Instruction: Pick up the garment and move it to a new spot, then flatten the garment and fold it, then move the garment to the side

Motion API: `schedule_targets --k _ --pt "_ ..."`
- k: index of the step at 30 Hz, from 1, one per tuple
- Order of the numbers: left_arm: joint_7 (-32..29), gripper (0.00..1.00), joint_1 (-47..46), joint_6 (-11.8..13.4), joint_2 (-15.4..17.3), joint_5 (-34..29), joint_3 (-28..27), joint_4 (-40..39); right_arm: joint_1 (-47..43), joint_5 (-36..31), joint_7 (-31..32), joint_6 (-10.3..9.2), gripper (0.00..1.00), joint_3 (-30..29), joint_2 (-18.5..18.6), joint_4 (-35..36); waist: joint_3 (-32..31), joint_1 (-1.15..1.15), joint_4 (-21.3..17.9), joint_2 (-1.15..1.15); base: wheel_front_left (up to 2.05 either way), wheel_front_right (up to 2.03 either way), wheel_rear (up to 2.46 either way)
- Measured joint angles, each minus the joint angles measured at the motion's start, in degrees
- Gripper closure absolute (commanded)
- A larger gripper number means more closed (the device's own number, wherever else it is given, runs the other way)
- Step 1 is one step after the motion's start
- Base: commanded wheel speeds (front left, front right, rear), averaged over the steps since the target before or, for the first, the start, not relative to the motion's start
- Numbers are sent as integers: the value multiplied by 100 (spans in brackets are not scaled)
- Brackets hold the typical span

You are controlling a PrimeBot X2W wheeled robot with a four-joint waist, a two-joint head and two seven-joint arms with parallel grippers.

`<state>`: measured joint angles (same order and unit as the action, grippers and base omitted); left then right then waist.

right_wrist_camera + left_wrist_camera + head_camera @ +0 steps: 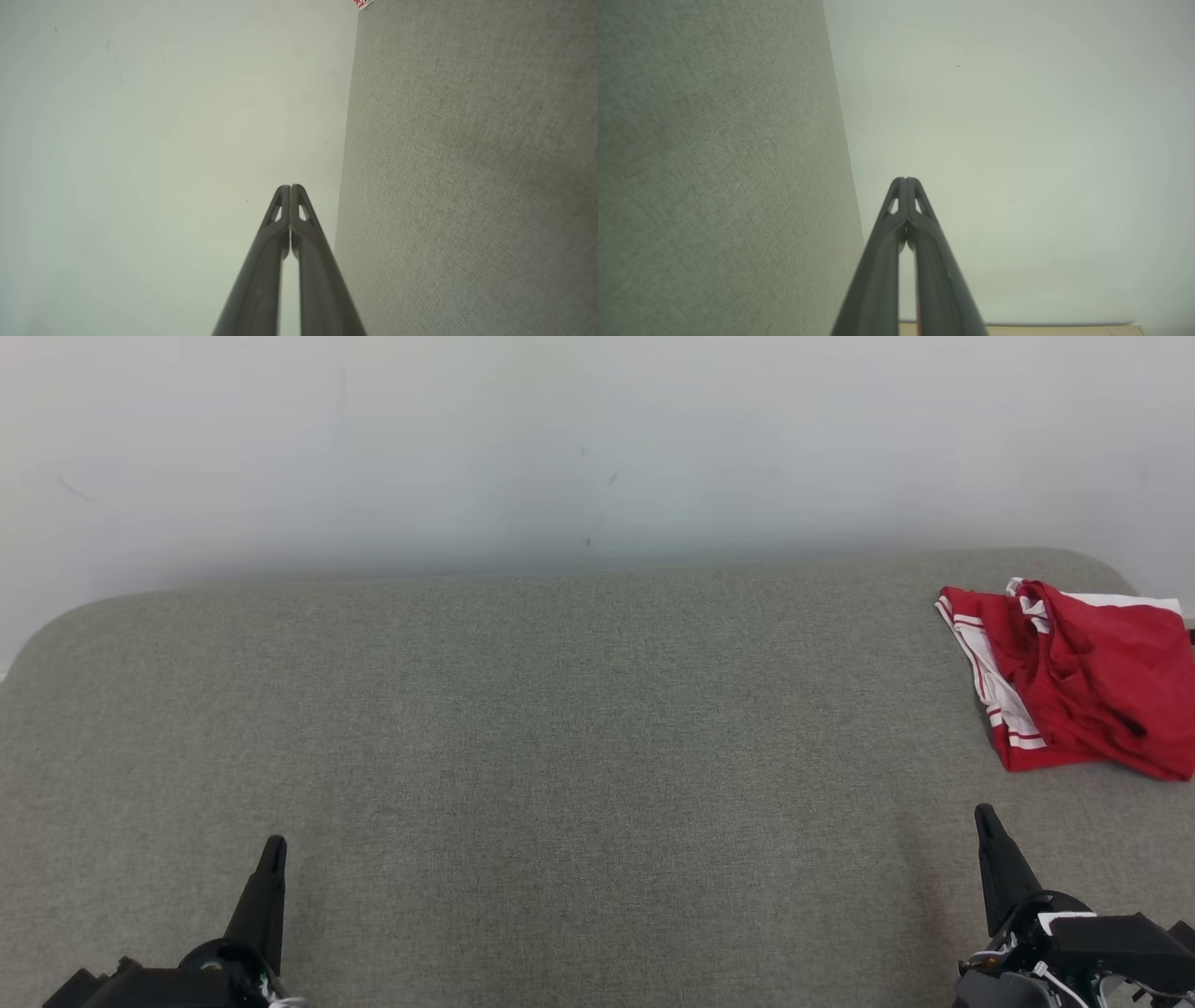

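Head view shows the crumpled garment [1074, 681]; right wrist, its corner.

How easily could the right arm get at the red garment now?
Probably yes: the red garment lies just ahead of the right gripper, bare grey surface between them. Its jaws are shut and would need opening first.

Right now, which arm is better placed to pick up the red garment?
The right. The red garment lies bunched at the far right of the grey surface, just beyond the right gripper; the left gripper is at the opposite side. Both are shut.
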<state>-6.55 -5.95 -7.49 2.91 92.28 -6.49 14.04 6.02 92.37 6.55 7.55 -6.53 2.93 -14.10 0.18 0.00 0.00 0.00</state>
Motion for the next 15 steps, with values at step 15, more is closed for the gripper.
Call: schedule_targets --k 15 --pt "0 100 0 0 -1 0 0 0 1 0 0 0 100 0 0 1 0 0 0 0 0 0 0"
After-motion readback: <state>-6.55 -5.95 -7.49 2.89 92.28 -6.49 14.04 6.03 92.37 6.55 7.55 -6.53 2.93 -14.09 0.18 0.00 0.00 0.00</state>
